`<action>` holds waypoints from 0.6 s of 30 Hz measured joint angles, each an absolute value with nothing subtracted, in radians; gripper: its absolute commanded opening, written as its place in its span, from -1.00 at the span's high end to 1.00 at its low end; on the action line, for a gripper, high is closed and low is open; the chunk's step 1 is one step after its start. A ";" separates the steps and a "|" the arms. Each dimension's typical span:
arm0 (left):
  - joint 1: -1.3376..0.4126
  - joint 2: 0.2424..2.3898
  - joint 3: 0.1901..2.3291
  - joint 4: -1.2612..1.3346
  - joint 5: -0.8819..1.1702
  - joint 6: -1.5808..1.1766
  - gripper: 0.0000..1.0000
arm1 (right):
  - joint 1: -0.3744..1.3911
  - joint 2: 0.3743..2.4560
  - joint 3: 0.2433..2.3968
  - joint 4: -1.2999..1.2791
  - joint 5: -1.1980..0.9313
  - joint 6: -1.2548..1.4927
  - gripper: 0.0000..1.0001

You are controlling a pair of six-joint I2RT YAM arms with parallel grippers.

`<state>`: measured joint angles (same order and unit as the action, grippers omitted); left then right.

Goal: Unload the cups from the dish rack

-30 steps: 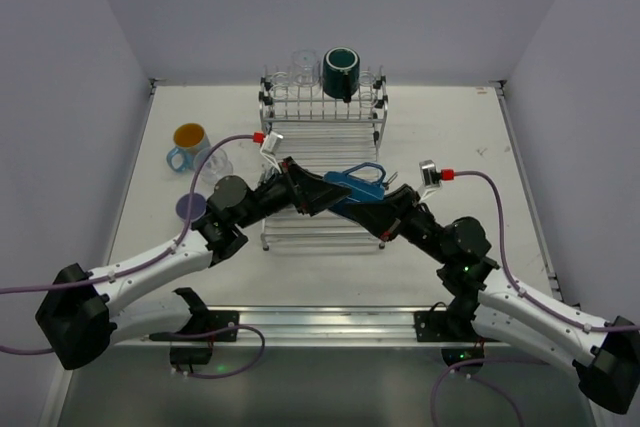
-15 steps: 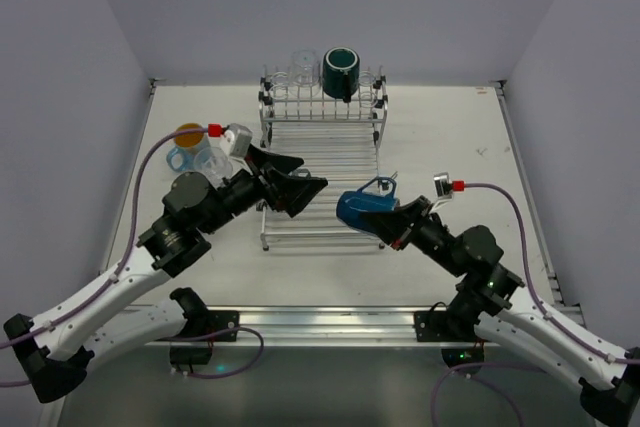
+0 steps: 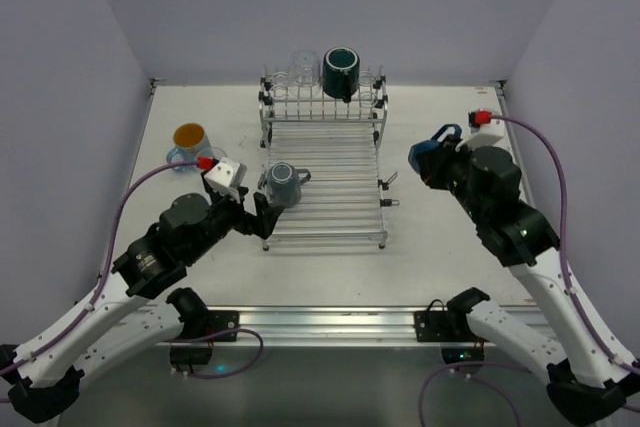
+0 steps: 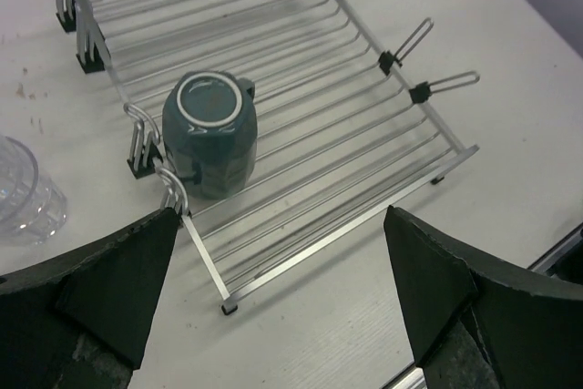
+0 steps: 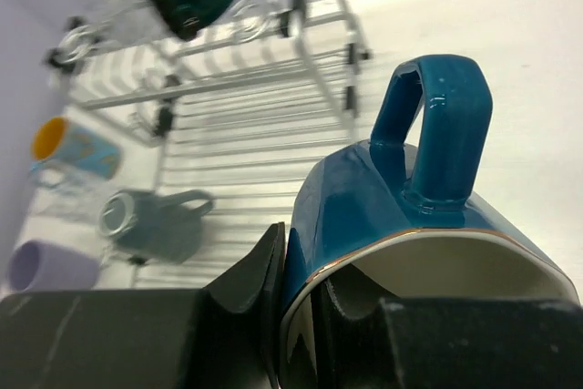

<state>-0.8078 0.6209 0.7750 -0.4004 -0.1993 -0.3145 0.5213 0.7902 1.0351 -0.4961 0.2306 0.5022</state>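
One dark blue mug [image 5: 410, 189] is out of the dish rack [image 3: 330, 162], held in the air off to the rack's right side and well clear of it. The right hand [image 5: 301, 302] is clamped on its rim, one finger inside the pale interior and one against the blue outside, with the handle about a quarter turn round from the grip.

On the rack's flat slatted tray, right at the front left edge, a grey-teal mug [image 4: 209, 134] stands upside down, its handle turned toward the tray's middle. Up on the raised rear tier a dark teal mug [image 3: 340, 72] sits tipped over among clear glass tumblers [image 3: 302, 62].

The left hand [image 3: 262, 217] hovers just off the rack's front left corner, its fingers spread wide apart with nothing between them; the upside-down mug is just beyond their tips.

On the white desk [image 3: 450, 247], left of the rack, I can see a light blue mug [image 3: 188, 140] with an orange inside, a clear glass [image 4: 23, 193] close to the rack's edge, and a small purple cup [image 5: 50, 266] nearer the front.
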 measured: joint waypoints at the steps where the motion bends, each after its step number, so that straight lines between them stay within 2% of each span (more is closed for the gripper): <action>1: -0.808 0.616 0.757 -0.412 -0.206 -0.311 -1.00 | 0.474 0.838 1.074 -0.518 0.226 0.484 1.00; 7: -0.808 0.623 0.722 -0.427 -0.194 -0.294 -1.00 | 0.267 1.241 1.304 -0.588 0.181 0.387 1.00; 14: -0.805 0.627 0.722 -0.427 -0.171 -0.275 -1.00 | 0.199 1.697 1.567 -0.669 0.134 0.312 1.00; 18: -0.804 0.626 0.722 -0.427 -0.159 -0.268 -1.00 | 0.178 1.860 1.648 -0.697 0.103 0.291 1.00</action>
